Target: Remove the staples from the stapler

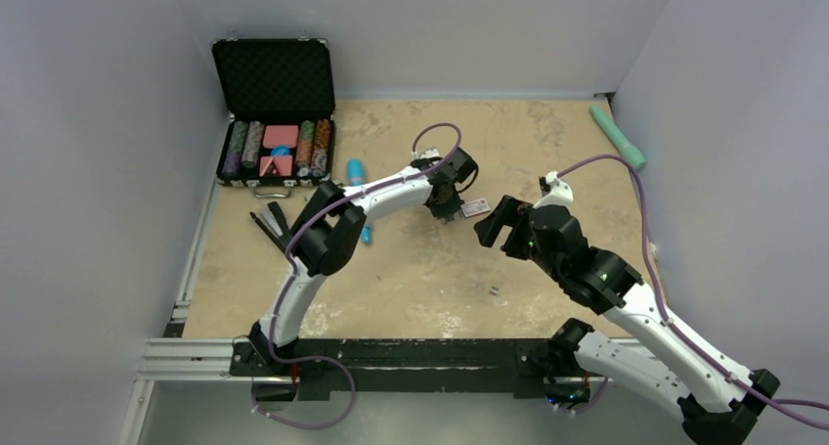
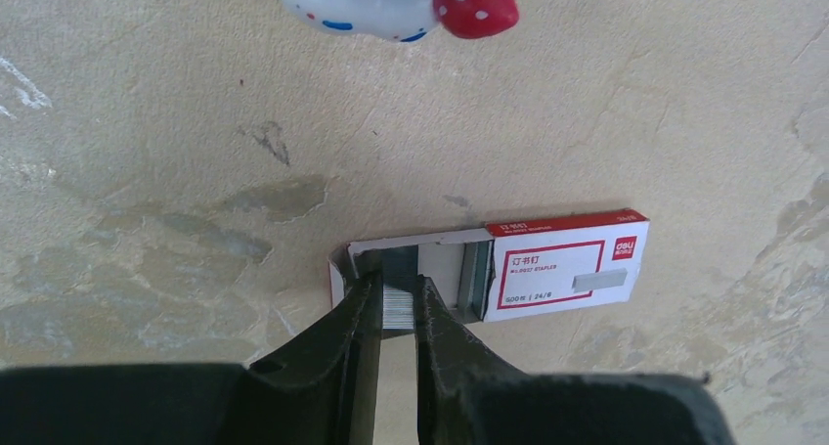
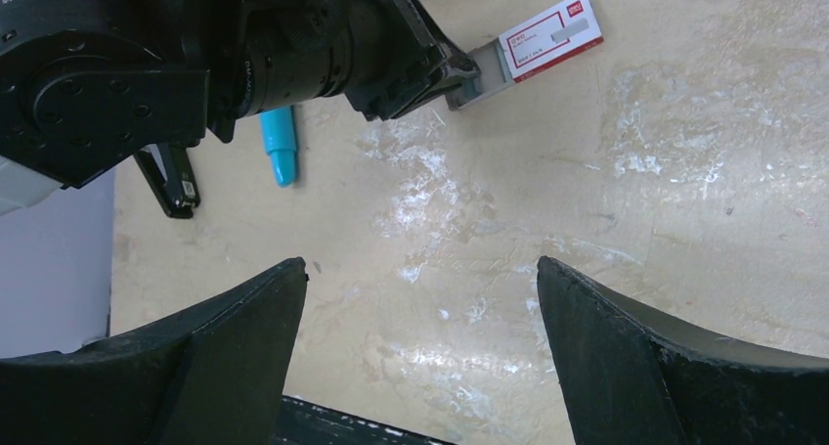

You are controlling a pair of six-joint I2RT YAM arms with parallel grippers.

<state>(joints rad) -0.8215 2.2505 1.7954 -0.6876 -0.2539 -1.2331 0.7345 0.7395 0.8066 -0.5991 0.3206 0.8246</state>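
My left gripper (image 1: 448,210) (image 2: 396,290) is shut on a short strip of silver staples (image 2: 397,306). It holds the strip at the open tray end of a red and white staple box (image 2: 562,269) (image 1: 476,207) (image 3: 547,46) lying on the table. The black stapler (image 1: 272,225) (image 3: 171,179) lies open at the table's left, well apart from both grippers. My right gripper (image 1: 494,228) (image 3: 420,269) is open and empty, hovering above the bare table just right of the box.
An open black case of poker chips (image 1: 274,112) stands at the back left. A blue tube (image 1: 359,186) (image 3: 280,144) lies beside the left arm. A green object (image 1: 618,137) lies at the back right. A white toy with red spotted parts (image 2: 391,0) sits beyond the box.
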